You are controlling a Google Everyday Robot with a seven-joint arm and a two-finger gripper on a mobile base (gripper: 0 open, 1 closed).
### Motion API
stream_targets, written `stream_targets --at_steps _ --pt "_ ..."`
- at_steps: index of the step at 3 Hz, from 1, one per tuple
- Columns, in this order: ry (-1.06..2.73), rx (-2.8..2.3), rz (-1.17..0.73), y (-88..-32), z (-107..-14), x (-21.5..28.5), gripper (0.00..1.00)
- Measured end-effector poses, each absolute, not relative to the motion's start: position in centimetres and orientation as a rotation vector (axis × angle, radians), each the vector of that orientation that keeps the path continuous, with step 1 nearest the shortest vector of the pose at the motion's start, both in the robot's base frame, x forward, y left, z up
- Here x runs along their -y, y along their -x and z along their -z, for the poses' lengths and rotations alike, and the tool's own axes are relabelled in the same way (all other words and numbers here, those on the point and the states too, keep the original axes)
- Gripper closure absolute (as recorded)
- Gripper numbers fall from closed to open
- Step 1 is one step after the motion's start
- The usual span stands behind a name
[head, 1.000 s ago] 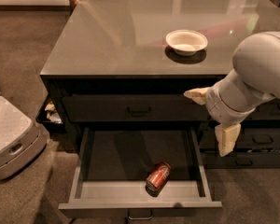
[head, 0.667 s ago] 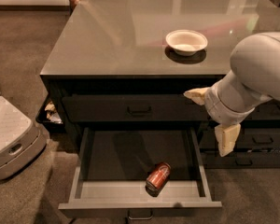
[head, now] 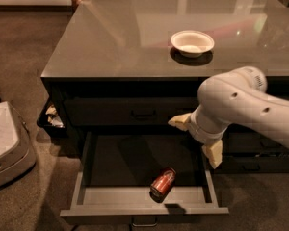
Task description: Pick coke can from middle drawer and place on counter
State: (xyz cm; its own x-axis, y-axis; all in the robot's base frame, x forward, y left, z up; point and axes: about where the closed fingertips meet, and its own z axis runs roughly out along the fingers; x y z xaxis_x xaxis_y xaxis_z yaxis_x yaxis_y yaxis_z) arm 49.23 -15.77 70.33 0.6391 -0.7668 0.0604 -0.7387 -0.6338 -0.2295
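Note:
The coke can (head: 163, 182) lies on its side on the grey floor of the open middle drawer (head: 111, 196), near the front wall and right of centre. My gripper (head: 196, 138) hangs at the end of the white arm over the drawer's right rear part, above and to the right of the can, not touching it. Its two cream fingers (head: 179, 121) are spread apart and hold nothing. The glossy grey counter (head: 125, 42) tops the dark cabinet above the drawer.
A white bowl (head: 192, 42) stands on the counter at the right. A closed dark drawer with a black handle (head: 142, 113) sits above the open one. A white and grey machine (head: 5, 146) stands on the carpet at the left. A small bin of clutter (head: 50, 117) is beside the cabinet.
The arm and gripper have moved left and down, from beside the cabinet's right side to over the open drawer. The can has not moved.

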Motion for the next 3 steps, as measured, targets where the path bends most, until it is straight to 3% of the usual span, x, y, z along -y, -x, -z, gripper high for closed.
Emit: stream_targets --at_steps 3 --pt "2.773 -0.719 -0.051 -50.1 -53.8 13.5 0.00"
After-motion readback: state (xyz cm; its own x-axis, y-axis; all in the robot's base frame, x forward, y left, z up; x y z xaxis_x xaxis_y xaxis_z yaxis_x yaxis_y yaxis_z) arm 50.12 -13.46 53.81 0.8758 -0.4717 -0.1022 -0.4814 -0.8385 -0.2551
